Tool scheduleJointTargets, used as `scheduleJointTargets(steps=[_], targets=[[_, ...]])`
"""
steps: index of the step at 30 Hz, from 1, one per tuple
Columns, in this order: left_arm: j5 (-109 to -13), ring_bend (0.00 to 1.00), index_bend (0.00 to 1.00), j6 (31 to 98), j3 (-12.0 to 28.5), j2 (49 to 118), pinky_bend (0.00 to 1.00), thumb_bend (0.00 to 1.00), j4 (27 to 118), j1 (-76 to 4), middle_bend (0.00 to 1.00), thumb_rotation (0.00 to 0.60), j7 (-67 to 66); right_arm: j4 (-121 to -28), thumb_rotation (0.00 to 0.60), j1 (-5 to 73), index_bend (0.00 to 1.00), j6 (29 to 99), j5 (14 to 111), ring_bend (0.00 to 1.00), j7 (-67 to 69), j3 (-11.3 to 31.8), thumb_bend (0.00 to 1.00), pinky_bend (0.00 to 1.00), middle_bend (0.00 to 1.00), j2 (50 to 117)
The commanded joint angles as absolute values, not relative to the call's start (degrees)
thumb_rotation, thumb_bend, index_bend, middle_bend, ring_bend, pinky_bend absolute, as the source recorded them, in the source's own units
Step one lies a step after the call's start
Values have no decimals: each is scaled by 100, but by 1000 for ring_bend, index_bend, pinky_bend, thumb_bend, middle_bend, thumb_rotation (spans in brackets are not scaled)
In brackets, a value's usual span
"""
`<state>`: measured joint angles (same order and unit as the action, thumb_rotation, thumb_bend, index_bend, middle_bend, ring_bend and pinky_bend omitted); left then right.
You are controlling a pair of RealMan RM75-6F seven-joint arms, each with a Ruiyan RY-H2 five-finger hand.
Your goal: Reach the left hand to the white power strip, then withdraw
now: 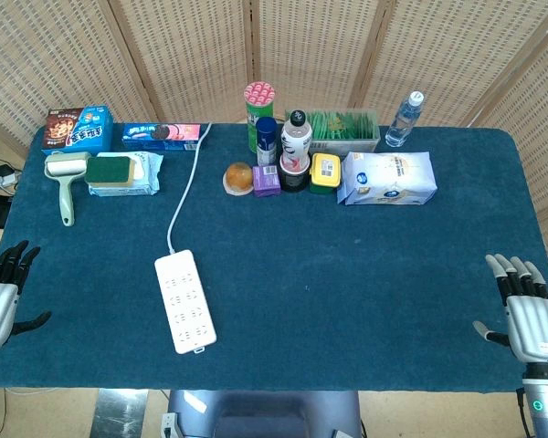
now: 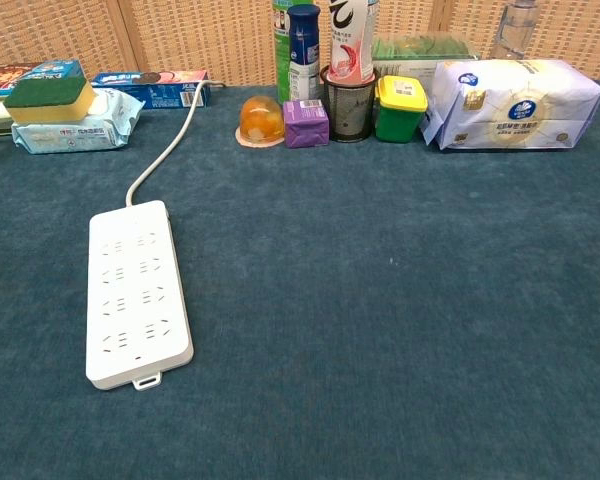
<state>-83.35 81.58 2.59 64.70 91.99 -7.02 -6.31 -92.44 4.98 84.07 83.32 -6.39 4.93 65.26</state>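
Observation:
The white power strip [image 1: 185,301] lies flat on the blue table [image 1: 347,274], left of centre, its cord running toward the back. In the chest view the power strip [image 2: 137,292] fills the left side. My left hand [image 1: 0,294] hovers at the table's left edge, fingers spread, holding nothing, well to the left of the strip. At the right front edge my right hand [image 1: 525,310] is also spread and holds nothing. Neither hand shows in the chest view.
Along the back stand a lint roller [image 1: 66,179], a sponge on a wipes pack [image 1: 121,172], biscuit boxes [image 1: 77,129], bottles and cans [image 1: 295,141], a yellow-lidded tub [image 1: 325,172], a tissue pack [image 1: 387,177] and a water bottle [image 1: 404,119].

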Motion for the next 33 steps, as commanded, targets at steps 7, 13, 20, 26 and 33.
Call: scheduleJointTargets(steps=[7,13,20,26,33], targets=[[-8549,0,0,8259,177,6463,90,93,9170,-674,0,600,-483,-9356,600,443,63,8543,8435,80,-598,473,0,9,91,6465],[-8669,356,0,8318,195,6519,269,122,9125,-708,469,600,-268,-9381,600,448,63,8518,8401,79,-620,482,0,9,91,6455],[-9028,1000,0,8277,126,6708,1000,499,8924,-847,1000,600,566,-9349,600,421,63,8524,8449,80,-560,435,0,9,90,6436],[-9174,1000,61,7795,-59,6768,1000,623,8840,-1084,1000,600,992,-9394,600,404,63,8543,8459,80,-497,434,0,9,90,6406],[-8722,1000,196,7184,158,6872,1000,632,9038,-1437,1000,600,786,-9414,600,417,64,8507,8417,79,-482,455,0,9,90,6387]])
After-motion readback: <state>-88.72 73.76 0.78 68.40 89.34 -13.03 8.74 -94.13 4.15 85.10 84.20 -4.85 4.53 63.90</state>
